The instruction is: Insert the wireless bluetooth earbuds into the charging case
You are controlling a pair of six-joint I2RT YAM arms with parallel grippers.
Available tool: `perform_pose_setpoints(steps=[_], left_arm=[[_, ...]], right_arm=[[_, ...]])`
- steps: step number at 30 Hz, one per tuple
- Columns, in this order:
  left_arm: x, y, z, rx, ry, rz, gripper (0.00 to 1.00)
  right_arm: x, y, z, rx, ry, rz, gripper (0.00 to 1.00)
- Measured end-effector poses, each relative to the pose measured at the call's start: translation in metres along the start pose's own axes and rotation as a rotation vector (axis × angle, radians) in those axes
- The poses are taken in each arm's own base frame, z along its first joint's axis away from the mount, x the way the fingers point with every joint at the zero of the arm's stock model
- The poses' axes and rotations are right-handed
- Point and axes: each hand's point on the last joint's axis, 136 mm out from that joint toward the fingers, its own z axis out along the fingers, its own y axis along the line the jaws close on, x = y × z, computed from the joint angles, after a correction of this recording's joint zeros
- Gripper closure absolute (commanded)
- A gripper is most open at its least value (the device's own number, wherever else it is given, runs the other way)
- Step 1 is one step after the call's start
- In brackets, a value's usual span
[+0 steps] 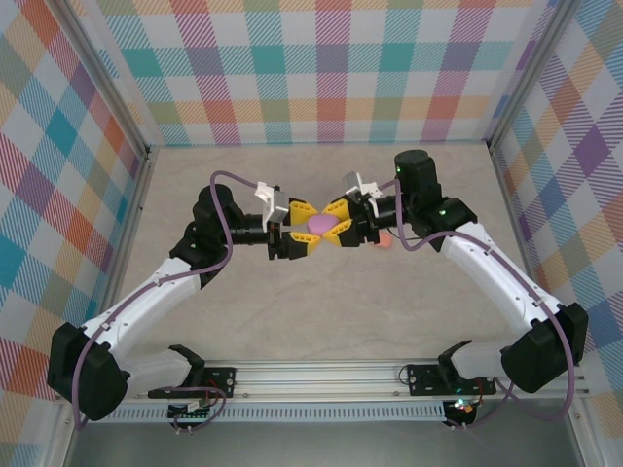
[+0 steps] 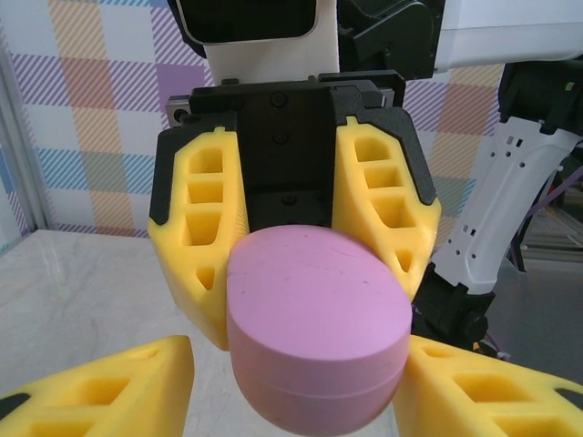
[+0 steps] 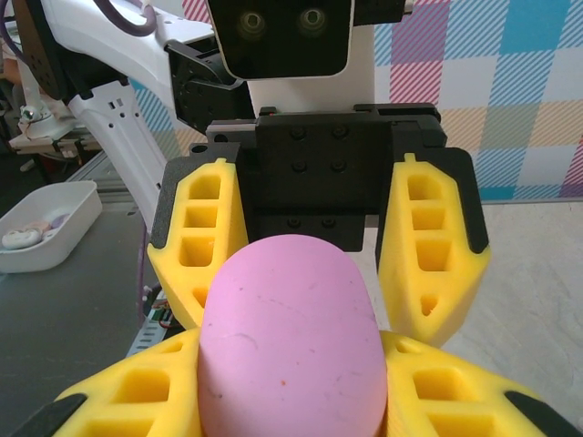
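Your right gripper (image 3: 291,344) clamps the pink charging case (image 1: 318,225) over the table (image 1: 292,321); your left gripper (image 2: 296,348) brackets its far end, jaws apart. An orange thing (image 1: 384,239) peeks from behind the right wrist, possibly another case.

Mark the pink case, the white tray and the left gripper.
pink case (image 2: 319,300), left wrist view, middle of its flat face.
white tray (image 3: 46,258), right wrist view, its front wall.
left gripper (image 1: 306,228), top view, midway between its yellow fingertips.
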Motion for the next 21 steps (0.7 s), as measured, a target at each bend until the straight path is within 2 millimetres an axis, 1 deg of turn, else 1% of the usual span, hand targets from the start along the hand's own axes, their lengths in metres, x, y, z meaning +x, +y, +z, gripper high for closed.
perform_pose_setpoints(steps=[6, 8, 10, 13, 17, 21], left_arm=[[0.0001, -0.0024, 0.0014, 0.015, 0.000, -0.004, 0.59], [0.0005, -0.0014, 0.0022, 0.015, 0.001, -0.009, 0.58], [0.0010, -0.0005, 0.0027, 0.014, 0.002, -0.015, 0.51], [0.0005, 0.0000, 0.0030, 0.014, 0.000, -0.024, 0.47], [-0.0002, 0.0004, 0.0036, 0.016, 0.000, -0.025, 0.48], [0.0005, -0.0005, 0.0041, 0.027, 0.001, -0.028, 0.51]], right_arm=[[0.0003, -0.0017, -0.0012, 0.007, 0.001, 0.001, 0.87], [0.0008, -0.0036, -0.0022, 0.016, 0.002, 0.002, 0.87], [0.0010, -0.0044, -0.0027, 0.020, 0.003, 0.002, 0.88], [0.0010, -0.0036, -0.0022, 0.016, 0.002, 0.002, 0.88], [0.0010, -0.0026, -0.0013, 0.012, 0.003, 0.002, 0.88], [0.0010, -0.0027, -0.0014, 0.013, 0.003, 0.002, 0.88]])
